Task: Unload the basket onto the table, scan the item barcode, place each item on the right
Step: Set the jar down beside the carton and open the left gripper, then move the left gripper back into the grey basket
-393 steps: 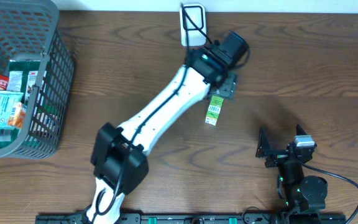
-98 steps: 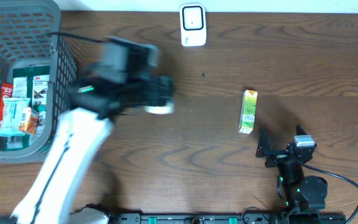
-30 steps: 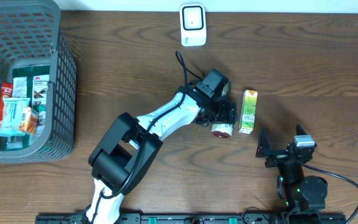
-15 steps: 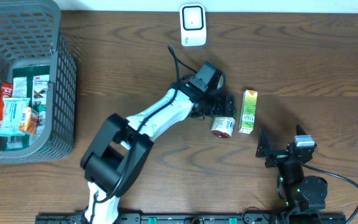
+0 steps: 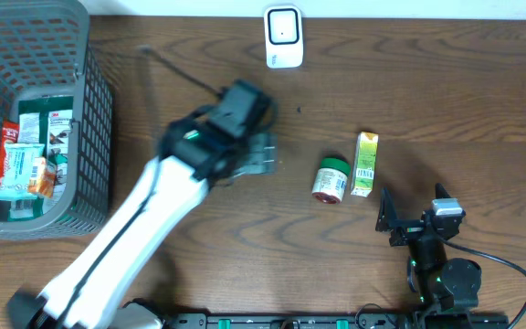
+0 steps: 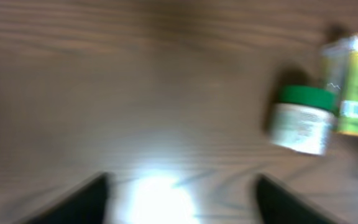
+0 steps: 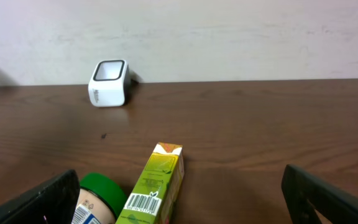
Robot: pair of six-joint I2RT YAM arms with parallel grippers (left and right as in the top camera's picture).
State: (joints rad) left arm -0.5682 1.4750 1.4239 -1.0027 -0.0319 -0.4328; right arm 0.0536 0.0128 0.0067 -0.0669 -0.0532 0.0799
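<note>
A small white jar with a green lid [image 5: 331,179] lies on its side on the table, right beside a green carton [image 5: 364,164]. The carton's barcode faces up in the right wrist view [image 7: 157,183], where the jar [image 7: 95,198] lies to its left. The white scanner [image 5: 283,37] stands at the table's back edge. My left gripper [image 5: 258,153] is blurred with motion, left of the jar, open and holding nothing. Its wrist view shows the jar [image 6: 302,119] and the carton [image 6: 353,84] ahead to the right. My right gripper [image 5: 412,203] rests open just right of the carton.
A grey mesh basket [image 5: 89,110] at the far left holds several packets [image 5: 27,155]. The scanner [image 7: 109,82] also appears far back in the right wrist view, against the pale wall. Bare wood lies between the basket and the jar.
The left gripper was at the jar beside the carton. It has left the jar lying there and swung away to the left. The right arm has not moved.
</note>
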